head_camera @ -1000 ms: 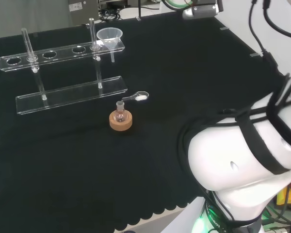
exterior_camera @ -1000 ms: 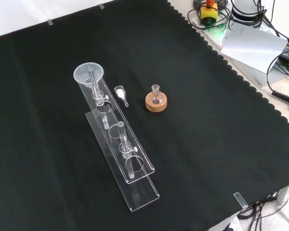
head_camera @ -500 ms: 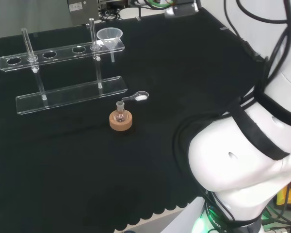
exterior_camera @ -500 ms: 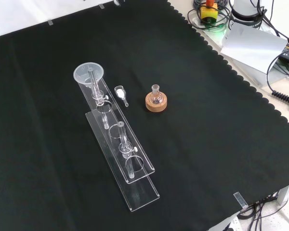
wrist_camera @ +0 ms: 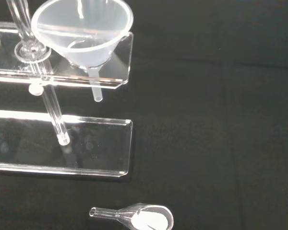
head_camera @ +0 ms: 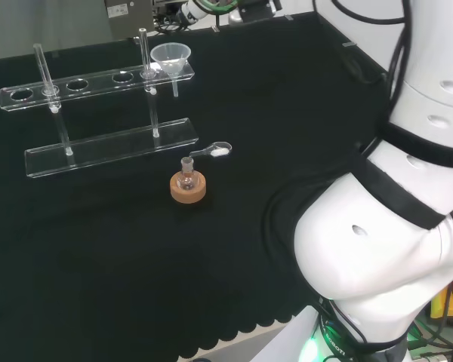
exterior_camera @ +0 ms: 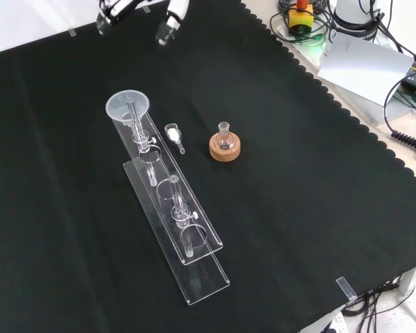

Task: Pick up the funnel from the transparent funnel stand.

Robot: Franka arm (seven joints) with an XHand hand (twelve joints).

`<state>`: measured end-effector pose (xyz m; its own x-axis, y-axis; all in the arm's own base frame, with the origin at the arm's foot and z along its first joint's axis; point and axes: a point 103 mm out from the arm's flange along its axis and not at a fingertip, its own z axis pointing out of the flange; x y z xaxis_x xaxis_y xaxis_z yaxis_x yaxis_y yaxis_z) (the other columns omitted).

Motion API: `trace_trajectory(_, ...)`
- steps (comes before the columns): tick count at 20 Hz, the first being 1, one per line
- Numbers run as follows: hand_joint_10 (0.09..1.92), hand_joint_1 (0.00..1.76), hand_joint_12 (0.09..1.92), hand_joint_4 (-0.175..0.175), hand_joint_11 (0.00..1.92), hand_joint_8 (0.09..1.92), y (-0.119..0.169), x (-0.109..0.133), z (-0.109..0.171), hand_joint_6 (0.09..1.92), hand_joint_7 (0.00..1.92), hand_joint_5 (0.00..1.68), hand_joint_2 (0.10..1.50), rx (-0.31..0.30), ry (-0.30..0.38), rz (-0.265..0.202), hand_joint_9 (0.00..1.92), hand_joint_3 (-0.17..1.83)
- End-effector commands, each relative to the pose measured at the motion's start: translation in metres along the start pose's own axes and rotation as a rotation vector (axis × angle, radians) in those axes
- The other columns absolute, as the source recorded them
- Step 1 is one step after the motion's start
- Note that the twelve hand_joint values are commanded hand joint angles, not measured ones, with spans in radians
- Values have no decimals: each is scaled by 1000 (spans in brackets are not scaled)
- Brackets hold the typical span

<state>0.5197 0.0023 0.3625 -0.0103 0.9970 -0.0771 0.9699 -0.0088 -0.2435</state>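
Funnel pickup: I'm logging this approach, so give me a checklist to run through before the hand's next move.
1. Funnel seated in the end hole of the funnel stand: ok.
2. Funnel rim free of other ware: ok.
3. Hand holds nothing: ok, fingers straight.
4. Hand over the funnel: not ok, it is at the front view's top, apart from it.
5. Scoop and flask clear of the stand: ok.

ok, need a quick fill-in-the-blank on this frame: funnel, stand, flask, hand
The funnel sits in the end hole of the clear ____.
The small flask stands on a ____ ring.
In the front view, the hand is at the view's ____ edge, apart from the funnel.
The scoop lies between the stand and the ____.

Missing words: stand; cork; top; flask
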Motion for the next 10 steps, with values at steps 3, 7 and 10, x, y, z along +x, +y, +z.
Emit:
trace_trajectory(3, 745, 501, 1519, -8, 44, 649, 30, 26, 15, 87, 18, 196, 922, 67, -54, -38, 219, 209)
trace_trajectory(7, 790, 502, 1546, -5, 86, 571, 41, 34, 21, 87, 0, 162, 891, 111, -64, -51, 159, 219)
trace_trajectory(10, 818, 495, 1561, -2, 138, 513, 49, 38, 25, 87, 0, 132, 863, 134, -71, -61, 129, 222)
